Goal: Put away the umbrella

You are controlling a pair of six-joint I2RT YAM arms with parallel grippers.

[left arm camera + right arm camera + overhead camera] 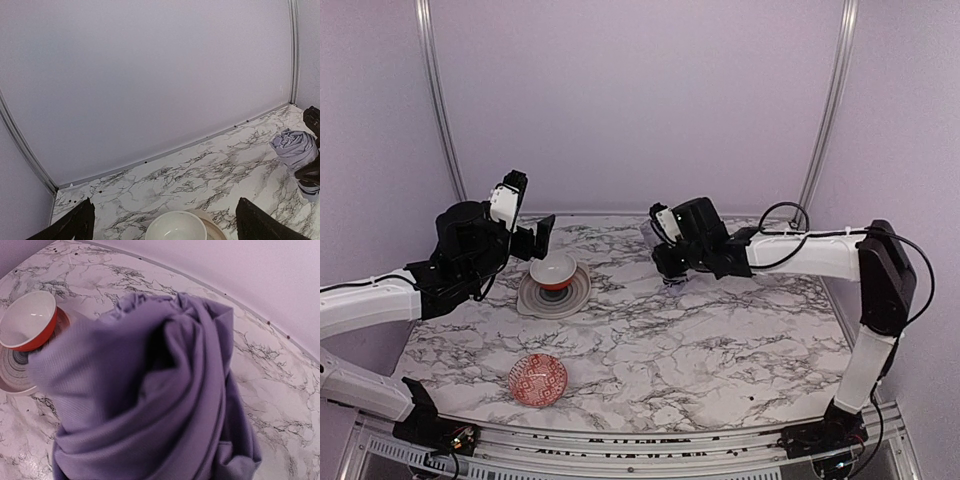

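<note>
On the marble bench (720,340) a white bowl (552,268) is seen. Right of it, the bundled umbrella (150,390) is grasped by the right hand (667,262); the left hand (536,238) is held released near it.

Table (720,330): white marble-pattern top with grey veining.
1. Grey ringed plate (532,300), just below and ahead of the left gripper (542,240); carries a white-lined orange bowl (552,268).
2. Red patterned bowl (538,380), near the front edge, well back from the left gripper and well apart from the right gripper (665,255), off to its left.
</note>
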